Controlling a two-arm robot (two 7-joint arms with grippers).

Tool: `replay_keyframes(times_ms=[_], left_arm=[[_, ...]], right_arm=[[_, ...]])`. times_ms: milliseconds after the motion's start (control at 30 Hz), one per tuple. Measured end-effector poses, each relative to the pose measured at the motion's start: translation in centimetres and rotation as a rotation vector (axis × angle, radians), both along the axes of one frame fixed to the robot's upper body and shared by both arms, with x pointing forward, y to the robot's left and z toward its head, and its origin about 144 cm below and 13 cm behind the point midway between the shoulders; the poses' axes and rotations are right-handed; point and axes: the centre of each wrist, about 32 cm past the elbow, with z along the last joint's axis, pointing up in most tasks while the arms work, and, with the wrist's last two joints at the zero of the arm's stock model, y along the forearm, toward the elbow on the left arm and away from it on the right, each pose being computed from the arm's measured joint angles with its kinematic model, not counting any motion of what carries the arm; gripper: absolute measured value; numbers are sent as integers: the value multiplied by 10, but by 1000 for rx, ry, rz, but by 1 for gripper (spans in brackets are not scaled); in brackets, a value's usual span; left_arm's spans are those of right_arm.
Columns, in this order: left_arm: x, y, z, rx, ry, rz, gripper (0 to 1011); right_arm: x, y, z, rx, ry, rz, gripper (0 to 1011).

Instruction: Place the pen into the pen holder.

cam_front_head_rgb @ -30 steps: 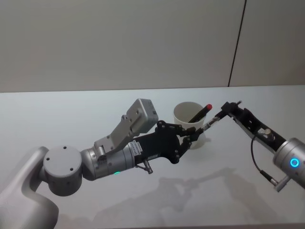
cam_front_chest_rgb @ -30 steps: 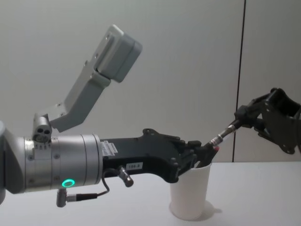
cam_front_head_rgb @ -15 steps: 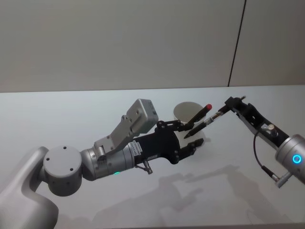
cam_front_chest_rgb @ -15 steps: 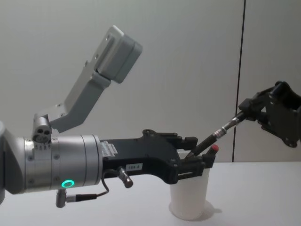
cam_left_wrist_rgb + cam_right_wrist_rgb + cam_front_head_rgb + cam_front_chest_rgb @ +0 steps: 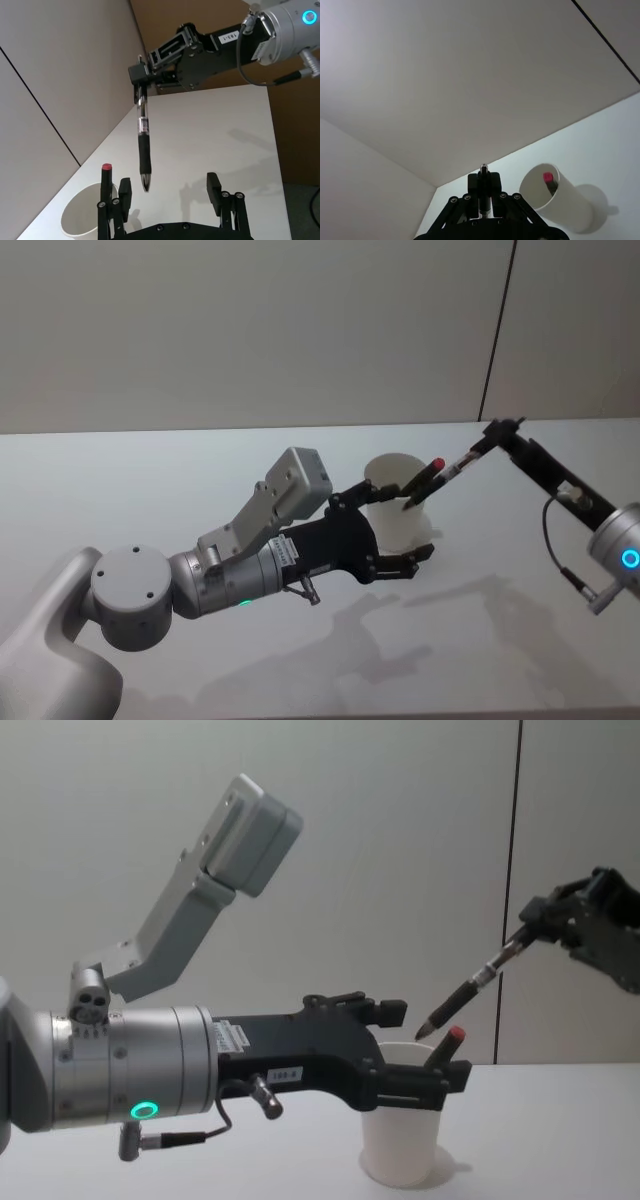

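Surface: a pale grey table [image 5: 120, 490] under a plain grey wall with one dark vertical seam.
Pen holder: the white paper cup [image 5: 400, 522] stands upright on the table between my two arms; in the chest view [image 5: 401, 1148] its lower body shows below my left fingers.
Inside it: a dark marker with a red cap [image 5: 425, 474] leans on the rim, cap sticking out above.
Pen: a black pen [image 5: 472, 990] hangs tilted in the air, tip down, just above the cup mouth and apart from it.
Right gripper [image 5: 140, 77]: my pincer is pinched on the pen's top end.
Left gripper [image 5: 425, 1055]: my fingers are spread wide on either side of the cup, one above the rim, one lower; I cannot tell if they touch it.
Change: a second ago my left fingers were nearly together at the rim and the pen tip lay at them; now they are apart and the pen is higher.
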Motion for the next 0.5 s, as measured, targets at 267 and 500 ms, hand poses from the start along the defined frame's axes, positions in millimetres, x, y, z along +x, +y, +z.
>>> replay_keyframes(times_ms=[267, 500], left_arm=[[0, 0, 0, 0, 0, 0, 1000], [0, 0, 0, 0, 0, 0, 1000]], right_arm=[[14, -11, 5, -104, -117, 10, 131], [28, -19, 12, -199, -218, 30, 131]])
